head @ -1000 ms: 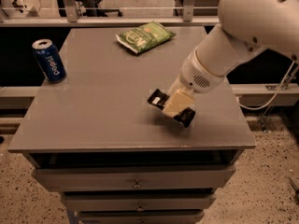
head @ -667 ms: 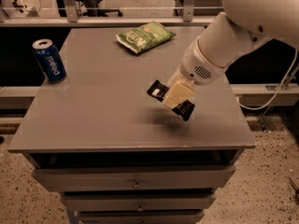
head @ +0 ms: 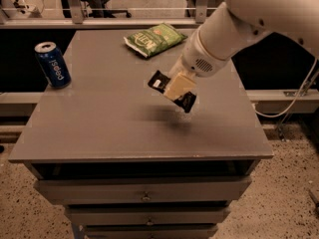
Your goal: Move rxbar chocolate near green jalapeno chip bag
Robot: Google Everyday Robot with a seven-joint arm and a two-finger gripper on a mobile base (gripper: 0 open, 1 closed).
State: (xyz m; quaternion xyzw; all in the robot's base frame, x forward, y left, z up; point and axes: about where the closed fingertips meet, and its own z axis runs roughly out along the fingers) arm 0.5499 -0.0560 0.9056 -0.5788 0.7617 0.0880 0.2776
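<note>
The rxbar chocolate point(head: 160, 81), a small black bar with white lettering, hangs tilted in the air above the middle right of the grey table point(head: 109, 118). My gripper point(head: 177, 87) is shut on it, its pale fingers across the bar's middle, so only the bar's two ends show. The green jalapeno chip bag point(head: 154, 38) lies flat at the back of the table, behind and a little left of the held bar, with a gap between them. The white arm reaches in from the upper right.
A blue Pepsi can point(head: 52, 64) stands upright near the table's left edge. The table has drawers below its front edge point(head: 144, 197). A railing and chair legs lie behind the table. A cable hangs at the far right.
My gripper has lifted the bar and carried it back and a little left, toward the chip bag. The bag and the can have not moved.
</note>
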